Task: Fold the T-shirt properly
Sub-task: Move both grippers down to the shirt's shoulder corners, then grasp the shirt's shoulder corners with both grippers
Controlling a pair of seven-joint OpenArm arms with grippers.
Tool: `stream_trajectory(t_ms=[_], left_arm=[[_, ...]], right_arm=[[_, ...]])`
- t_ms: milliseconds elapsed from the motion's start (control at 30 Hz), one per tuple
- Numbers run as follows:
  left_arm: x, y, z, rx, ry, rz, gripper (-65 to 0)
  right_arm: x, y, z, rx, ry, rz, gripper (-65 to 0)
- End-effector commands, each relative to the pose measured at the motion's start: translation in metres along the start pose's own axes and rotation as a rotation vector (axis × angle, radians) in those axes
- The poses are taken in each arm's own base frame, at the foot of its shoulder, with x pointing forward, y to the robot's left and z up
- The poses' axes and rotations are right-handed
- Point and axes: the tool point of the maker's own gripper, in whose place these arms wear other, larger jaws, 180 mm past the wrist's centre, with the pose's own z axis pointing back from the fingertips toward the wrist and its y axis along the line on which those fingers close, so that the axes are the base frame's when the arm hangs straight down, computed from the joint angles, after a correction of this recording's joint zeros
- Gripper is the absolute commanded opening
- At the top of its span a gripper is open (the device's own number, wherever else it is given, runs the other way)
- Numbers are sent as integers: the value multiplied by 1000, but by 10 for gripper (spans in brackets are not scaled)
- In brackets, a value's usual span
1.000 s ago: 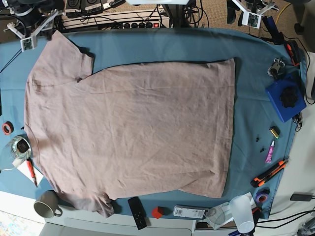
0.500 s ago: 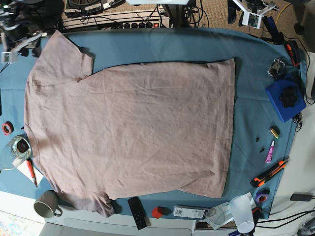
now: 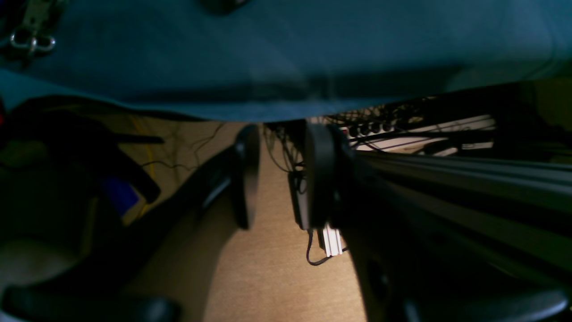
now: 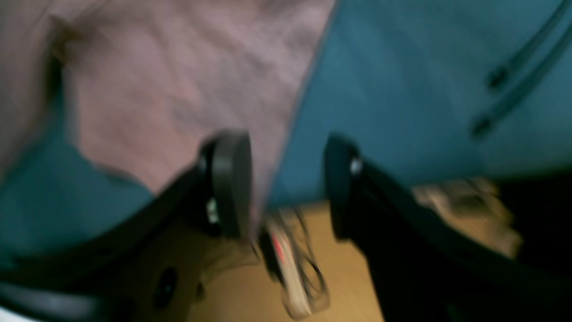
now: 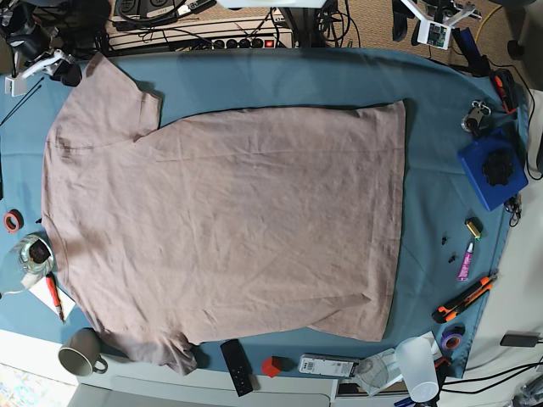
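Right tool (image 4: 286,179), spread and holding nothing, has drifted toward the T-shirt (image 5: 221,229) sleeve corner; left tool (image 3: 277,176) stays parked, spread; folding not begun

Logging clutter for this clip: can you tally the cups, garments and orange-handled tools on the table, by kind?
Garments: 1, the T-shirt
Cups: 2, grey mug, clear plastic cup
Orange-handled tools: 2, utility knife, small screwdriver
Total: 5

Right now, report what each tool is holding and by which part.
Nothing is held. The right tool is open over the T-shirt sleeve edge, not gripping it; the left tool is open beyond the table edge.
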Motion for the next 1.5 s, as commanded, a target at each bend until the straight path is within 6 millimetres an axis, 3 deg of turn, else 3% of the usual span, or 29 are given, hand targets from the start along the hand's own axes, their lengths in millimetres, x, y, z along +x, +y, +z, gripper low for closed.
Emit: stream_trajectory(t_ms=[0, 333, 567, 667, 733, 833, 933, 1100, 1300, 1467], left_arm=[[6, -2, 4, -7, -24, -3, -460], [13, 0, 1, -5, -49, -6, -460], [39, 4, -10, 3, -135, -20, -460], [55, 6, -16, 8, -188, -29, -460], [66, 8, -19, 11, -222, -35, -428], [79, 10, -23, 17, -263, -37, -324], [92, 15, -27, 40, -312, 2, -317], [91, 34, -55, 93, -319, 104, -317], [70, 24, -94, 35, -219, 276, -317], [71, 25, -106, 35, -218, 303, -317]], right_arm=[[7, 3, 0, 22, -4, 13, -374], [-24, 20, -31, 92, 85, -36, -374], [-55, 32, -36, 122, 137, -98, -374], [-59, 31, -35, 115, 116, -116, -374], [-59, 31, -34, 112, 108, -118, -374], [-58, 30, -33, 111, 111, -114, -374], [-58, 30, -33, 111, 114, -114, -374], [-60, 30, -33, 112, 127, -112, -374], [-63, 30, -32, 112, 147, -109, -374], [-63, 29, -31, 111, 156, -102, -374]])
